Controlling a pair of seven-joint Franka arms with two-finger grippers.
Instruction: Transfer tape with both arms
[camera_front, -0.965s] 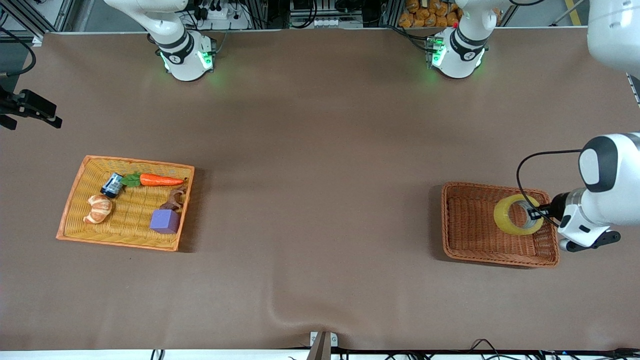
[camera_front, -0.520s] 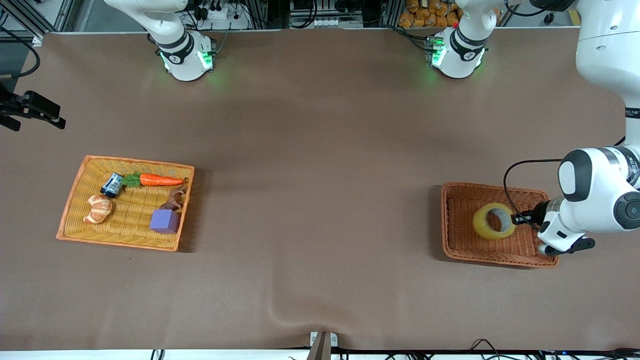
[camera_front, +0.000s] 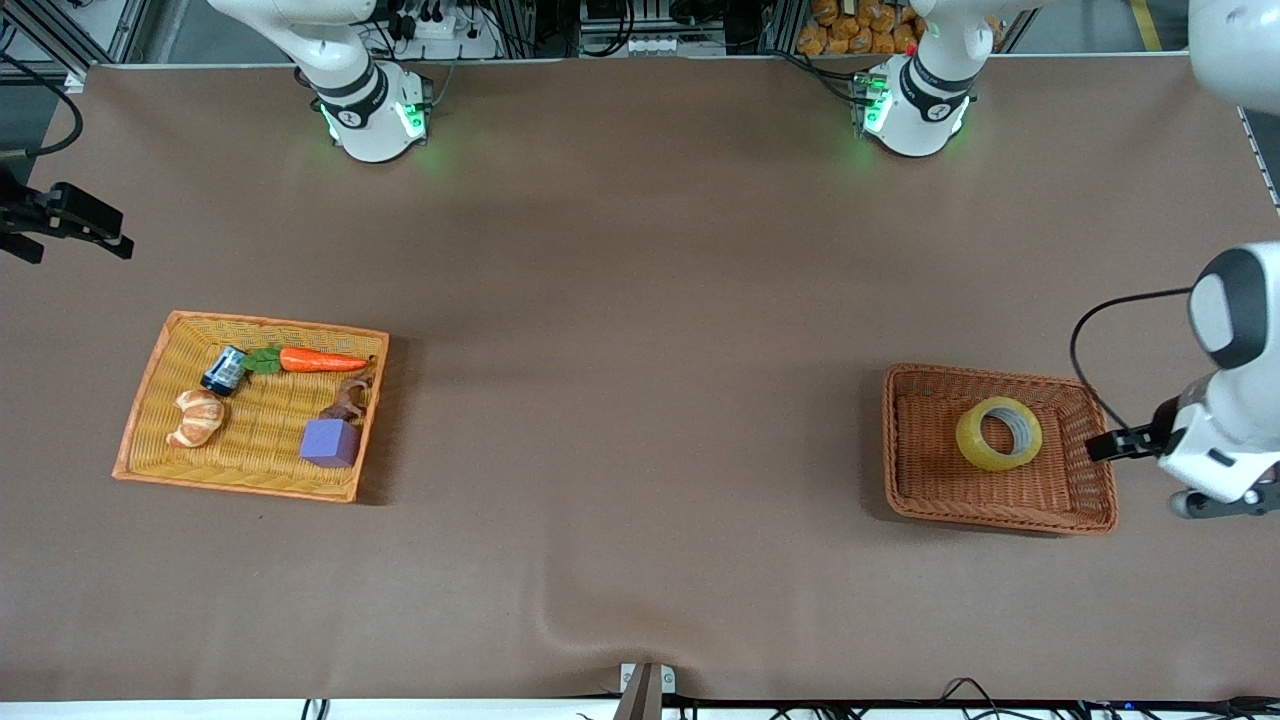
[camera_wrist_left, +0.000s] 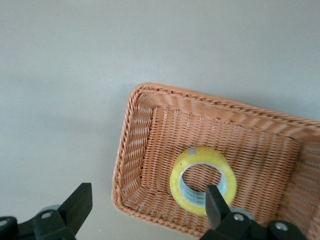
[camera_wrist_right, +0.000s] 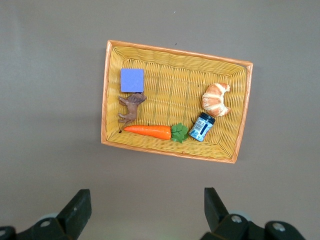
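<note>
Tape (camera_front: 998, 433) lying flat in the brown basket (camera_front: 905, 455), released. Left gripper (camera_front: 1112, 445) spread wide and empty over that basket's rim; right gripper (camera_wrist_right: 145, 212) parted, waiting above the yellow basket (camera_wrist_right: 241, 112). Transfer seemingly done.

- Brown-covered table (camera_front: 640, 300) carries two wicker baskets.
- Yellow basket (camera_front: 150, 400) lies at about 9 o'clock, toward the right arm's end.
- Brown basket (camera_front: 900, 450) lies at 3 o'clock.
</note>
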